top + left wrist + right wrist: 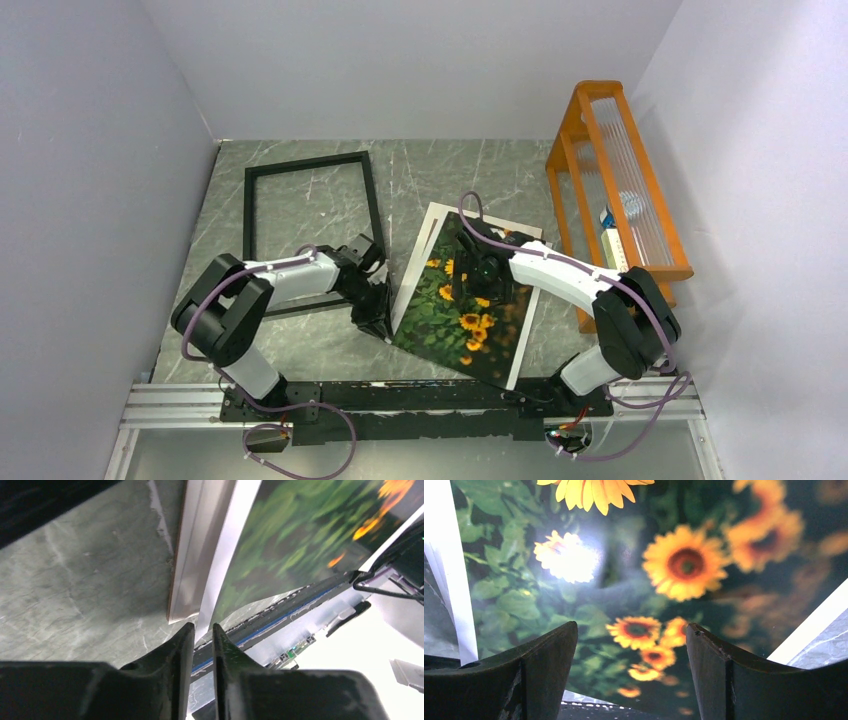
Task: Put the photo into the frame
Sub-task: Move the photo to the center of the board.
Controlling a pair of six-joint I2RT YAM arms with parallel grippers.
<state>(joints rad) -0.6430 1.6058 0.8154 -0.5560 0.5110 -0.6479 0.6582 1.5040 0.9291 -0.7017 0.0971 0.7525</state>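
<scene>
Nearest, the black mounting rail (400,395) carries both arm bases. Left gripper (202,627) sits low at the near-left corner of the sheet stack, jaws almost together with a thin slit. The photo runs its corner into that slit; cannot tell whether it is pinched. A brown-edged board (187,565) lies under the photo on the marbled table (480,170). The photo (455,330) lies face up on the board, skewed, at table centre, between the two arms. Right gripper (631,626) hangs over the photo with jaws spread wide, holding nothing. The left forearm crosses over the near bar of the frame (305,161), which lies flat far left, apart from the photo. Orange rack (600,88) stands far right.
</scene>
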